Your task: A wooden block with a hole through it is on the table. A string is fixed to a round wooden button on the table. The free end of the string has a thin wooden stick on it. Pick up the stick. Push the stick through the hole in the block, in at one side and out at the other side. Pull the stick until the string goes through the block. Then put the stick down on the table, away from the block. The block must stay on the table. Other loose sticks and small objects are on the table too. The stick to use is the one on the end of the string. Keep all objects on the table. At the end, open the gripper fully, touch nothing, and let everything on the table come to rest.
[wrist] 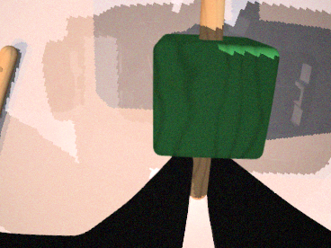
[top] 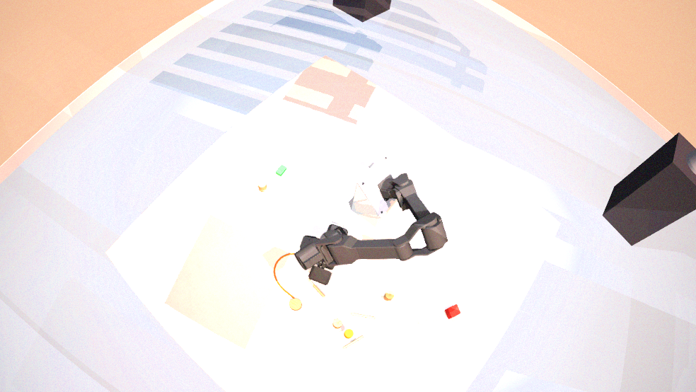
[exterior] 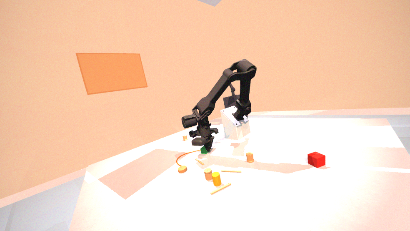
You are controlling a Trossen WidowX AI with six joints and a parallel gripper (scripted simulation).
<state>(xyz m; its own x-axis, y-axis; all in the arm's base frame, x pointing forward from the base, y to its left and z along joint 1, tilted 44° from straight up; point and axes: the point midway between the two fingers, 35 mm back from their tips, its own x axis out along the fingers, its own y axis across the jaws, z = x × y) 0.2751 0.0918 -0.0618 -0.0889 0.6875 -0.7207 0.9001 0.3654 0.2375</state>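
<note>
Pale and glossy, the desk (exterior: 286,197) is catching patches of light and shadow under a peach wall (exterior: 301,43).

The stick (wrist: 212,7) is sitting through the green block (wrist: 212,102). Its far end, with the orange string (top: 275,270) on it, is poking out of the block's far side, and its near end is showing just below the block's near face. The claw (wrist: 198,198) is pinching that near end, with its jaws standing almost fully together on the thin wood and their tips just short of the block.

The grip is looking shallow to me, since only a short tip is lying between the jaws, so a pull could let the stick slip out. If the stick is binding in the hole, the pull may be dragging or lifting the block along with it. The string is curving away from the block to the round button (exterior: 182,169), and a hard tug may be jerking that button across the desk. A loose stick (wrist: 7,75) is lying well to the block's left, and pegs such as the yellow one (exterior: 216,178) are standing on the button's side of the block, so a low sweep could be knocking them.

Far from the block, a red cube (exterior: 316,159) is resting on the desk and an orange panel (exterior: 111,73) is hanging on the wall.
</note>
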